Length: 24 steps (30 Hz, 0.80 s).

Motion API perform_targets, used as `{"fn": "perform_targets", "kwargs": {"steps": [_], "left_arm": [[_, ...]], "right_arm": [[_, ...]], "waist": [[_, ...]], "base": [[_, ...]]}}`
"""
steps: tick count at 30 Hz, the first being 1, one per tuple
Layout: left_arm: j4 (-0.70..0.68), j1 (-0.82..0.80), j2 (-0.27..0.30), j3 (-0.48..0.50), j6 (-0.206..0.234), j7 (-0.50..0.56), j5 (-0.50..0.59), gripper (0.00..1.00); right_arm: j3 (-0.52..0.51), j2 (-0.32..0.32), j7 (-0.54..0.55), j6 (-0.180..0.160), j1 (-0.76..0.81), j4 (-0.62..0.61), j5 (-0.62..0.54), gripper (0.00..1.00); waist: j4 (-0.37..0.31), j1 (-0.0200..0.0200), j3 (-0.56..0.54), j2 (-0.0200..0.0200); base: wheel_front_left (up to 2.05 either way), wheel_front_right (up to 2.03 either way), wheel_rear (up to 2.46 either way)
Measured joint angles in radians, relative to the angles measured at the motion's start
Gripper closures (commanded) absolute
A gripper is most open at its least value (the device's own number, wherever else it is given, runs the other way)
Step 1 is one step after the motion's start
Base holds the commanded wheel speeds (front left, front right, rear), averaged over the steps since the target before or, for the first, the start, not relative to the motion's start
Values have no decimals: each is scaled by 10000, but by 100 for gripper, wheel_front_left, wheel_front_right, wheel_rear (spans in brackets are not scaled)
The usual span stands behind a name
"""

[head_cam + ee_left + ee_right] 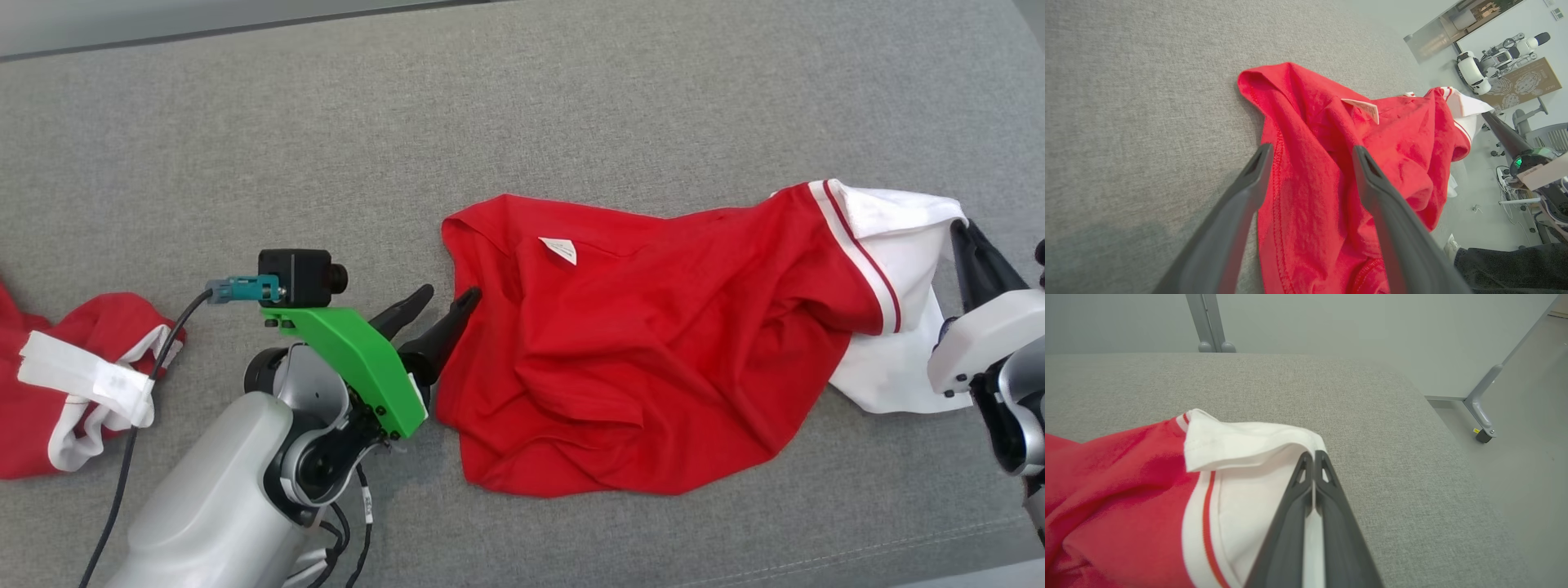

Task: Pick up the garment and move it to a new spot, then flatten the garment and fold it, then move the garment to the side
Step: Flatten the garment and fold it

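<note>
Right end effector (1313, 454), tight on garment (1126, 477)

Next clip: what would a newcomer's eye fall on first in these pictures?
A crumpled red garment with one white end sprawls across the middle of the grey padded surface. The right gripper is pinched shut on that white end at the right, while the left gripper stands open over the garment's left hem. A second red-and-white garment lies at the far left.
</note>
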Motion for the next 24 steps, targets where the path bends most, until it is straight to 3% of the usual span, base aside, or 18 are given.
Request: {"fn": "perform_targets", "kwargs": {"steps": [10, 24], "left_arm": [[700, -244, -483, 211, 410, -573, 295, 0], [1522, -499, -1041, -221, 466, -502, 385, 0]], "right_arm": [[-151, 399, -111, -8, 372, 805, -121, 100], [-650, 1273, -479, -10, 427, 1513, -418, 100]], "waist": [[-221, 0, -144, 0], [-1026, 0, -72, 0]], "base": [[0, 0, 0], [0, 0, 0]]}}
